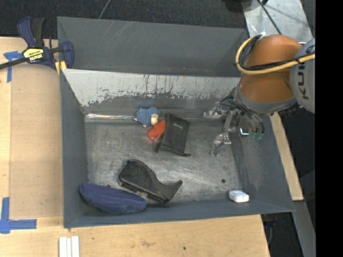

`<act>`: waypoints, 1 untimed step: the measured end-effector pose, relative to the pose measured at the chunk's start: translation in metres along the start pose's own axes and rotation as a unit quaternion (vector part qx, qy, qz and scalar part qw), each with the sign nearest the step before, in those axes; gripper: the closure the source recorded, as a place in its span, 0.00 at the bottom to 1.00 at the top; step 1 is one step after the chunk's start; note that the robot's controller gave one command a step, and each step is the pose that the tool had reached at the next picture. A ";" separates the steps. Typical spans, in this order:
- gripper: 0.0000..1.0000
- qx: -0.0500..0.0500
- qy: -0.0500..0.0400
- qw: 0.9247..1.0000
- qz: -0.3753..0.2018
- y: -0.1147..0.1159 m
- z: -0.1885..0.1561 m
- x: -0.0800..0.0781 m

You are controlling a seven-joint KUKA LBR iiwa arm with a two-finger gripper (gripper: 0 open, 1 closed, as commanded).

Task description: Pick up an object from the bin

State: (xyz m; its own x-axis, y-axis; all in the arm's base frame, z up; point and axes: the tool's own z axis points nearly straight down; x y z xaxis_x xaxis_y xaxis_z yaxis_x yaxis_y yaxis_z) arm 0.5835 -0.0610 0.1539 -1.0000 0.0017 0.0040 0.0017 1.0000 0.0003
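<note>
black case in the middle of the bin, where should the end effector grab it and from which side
Probably across its narrow width, near the lower end, coming straight down from above. The black case looks flat and slim, and its right long edge faces bare floor, while the orange thing sits against its upper left edge. The end effector hangs just right of it.

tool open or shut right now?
Open. The tool has its fingers spread apart over bare bin floor, right of the black case, nothing between them.
</note>
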 end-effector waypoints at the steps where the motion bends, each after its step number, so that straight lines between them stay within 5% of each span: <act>1: 0.00 0.000 -0.003 0.992 -0.129 0.031 0.070 -0.039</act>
State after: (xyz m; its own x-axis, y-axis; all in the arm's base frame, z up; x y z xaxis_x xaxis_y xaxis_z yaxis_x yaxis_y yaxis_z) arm 0.6224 -0.0302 0.0839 -0.9672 -0.2540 -0.0025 -0.2540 0.9672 0.0004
